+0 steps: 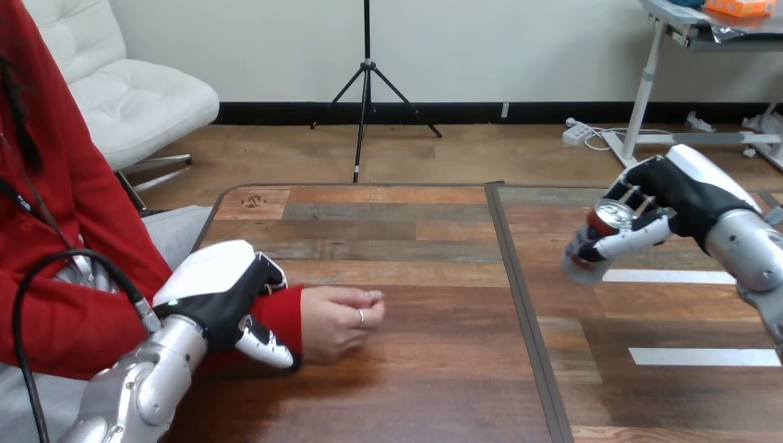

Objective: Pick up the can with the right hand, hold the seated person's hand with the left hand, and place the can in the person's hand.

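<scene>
Item, container: one can [596, 240], sitting at the right of the frame, clear of the table [415, 388] and tilting, with its silver top turned up. Whether anything is inside cannot be told.

Count: one can, two robot hands, one person's hand, one table with a dark seam running down its middle.

Right hand [679, 198], upper right of the frame: it is gripping the can. The fingers are wrapping the can's far side near the top, and the thumb is crossing the near side, so the can is lying clamped between them, just left of the palm.

Left hand [222, 291], lower left of the frame: it is lying over the person's wrist [282, 309] in a red sleeve, with the fingers curling over the far side and the thumb closing on the near side.

Person's hand [340, 318], centre-left: it is resting on the table in a loose fist, just right of the left hand and well apart from the can.
</scene>
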